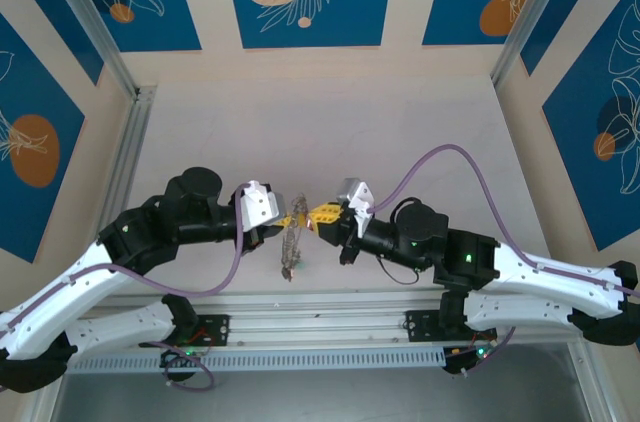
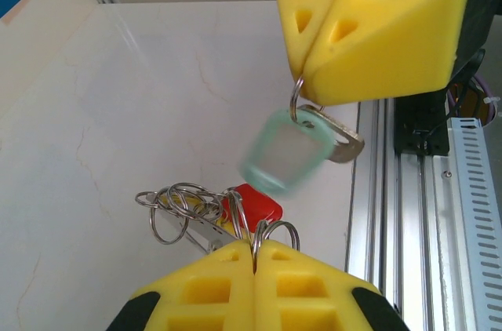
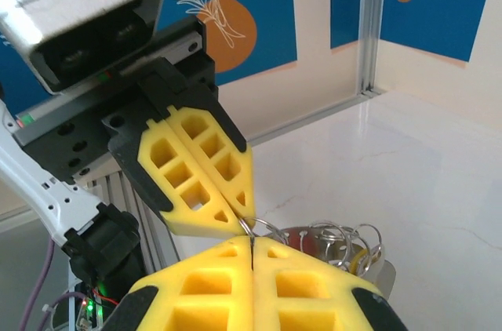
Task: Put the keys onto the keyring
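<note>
Yellow meets yellow from above: two grippers, left gripper [image 1: 293,210] and right gripper [image 1: 322,212], tip to tip over the tabletop [image 1: 330,122], with the keyring [image 1: 290,250] dangling beneath. Left wrist: left fingers [image 2: 227,280] clamped on keyring wire beside one red key [image 2: 260,207]; right fingers [image 2: 369,33] pinch a ring [image 2: 296,103] carrying one teal key [image 2: 282,150] and one silvery key [image 2: 343,141]. Right wrist: both pairs pressed together.

Keyring [image 2: 296,102] with blurred teal key [image 2: 282,160] in shut right jaws

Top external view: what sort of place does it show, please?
Probably a robotics lab test cell, not a home. A pale marble-look tabletop is fenced by aluminium posts, the left arm and right arm sit on a slotted aluminium rail, and printed blue leaf panels form the walls.
</note>
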Tool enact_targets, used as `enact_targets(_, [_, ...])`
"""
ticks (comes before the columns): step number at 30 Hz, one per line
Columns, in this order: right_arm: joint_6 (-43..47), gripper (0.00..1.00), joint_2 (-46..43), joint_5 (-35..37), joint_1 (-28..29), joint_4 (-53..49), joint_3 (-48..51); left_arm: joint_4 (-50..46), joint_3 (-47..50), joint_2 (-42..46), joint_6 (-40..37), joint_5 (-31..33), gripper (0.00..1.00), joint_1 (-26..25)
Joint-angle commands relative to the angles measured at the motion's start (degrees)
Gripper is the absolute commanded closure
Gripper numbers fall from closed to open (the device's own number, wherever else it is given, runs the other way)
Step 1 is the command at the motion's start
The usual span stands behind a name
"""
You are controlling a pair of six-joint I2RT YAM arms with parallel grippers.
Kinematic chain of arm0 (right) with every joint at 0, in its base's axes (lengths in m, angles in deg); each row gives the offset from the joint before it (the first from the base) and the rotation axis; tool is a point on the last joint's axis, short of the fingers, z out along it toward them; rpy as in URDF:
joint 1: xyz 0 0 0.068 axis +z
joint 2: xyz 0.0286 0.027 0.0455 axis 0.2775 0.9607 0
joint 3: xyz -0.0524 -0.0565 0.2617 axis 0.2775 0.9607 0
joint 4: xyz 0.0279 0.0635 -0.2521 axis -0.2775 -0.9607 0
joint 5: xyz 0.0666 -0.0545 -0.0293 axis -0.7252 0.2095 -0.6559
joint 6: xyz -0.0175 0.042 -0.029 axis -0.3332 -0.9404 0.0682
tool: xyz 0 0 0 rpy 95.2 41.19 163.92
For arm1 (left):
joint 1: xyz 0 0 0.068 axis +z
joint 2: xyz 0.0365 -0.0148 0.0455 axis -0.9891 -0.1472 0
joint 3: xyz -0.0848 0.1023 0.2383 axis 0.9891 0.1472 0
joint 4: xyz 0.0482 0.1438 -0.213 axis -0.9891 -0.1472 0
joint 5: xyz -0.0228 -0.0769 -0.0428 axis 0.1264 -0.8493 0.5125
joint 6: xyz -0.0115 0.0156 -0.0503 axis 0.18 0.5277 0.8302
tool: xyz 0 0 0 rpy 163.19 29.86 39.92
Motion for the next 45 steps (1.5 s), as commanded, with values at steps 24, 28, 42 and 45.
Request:
enact_targets(24, [-1.3, 1.00, 3.8, -2.8, -2.1, 4.3, 0.9, 2.1, -0.1, 0.0, -1.5, -3.9, 1.00, -0.7])
enact_targets(28, [-1.0, 1.00, 4.5, -3.2, -2.1, 5.0, 0.7, 2.1, -0.2, 0.0, -1.6, -3.8, 1.00, -0.7])
enact_targets(42, [-0.7, 1.00, 3.1, -3.4, -2.1, 7.5, 2.1, 2.0, -0.2, -0.1, -1.5, -3.7, 1.00, -0.6])
enact_targets(45, [-0.4, 1.00, 2.8, -3.3, -2.0, 8.0, 2.4, 2.0, -0.2, -0.1, -1.3, -3.7, 1.00, -0.7])
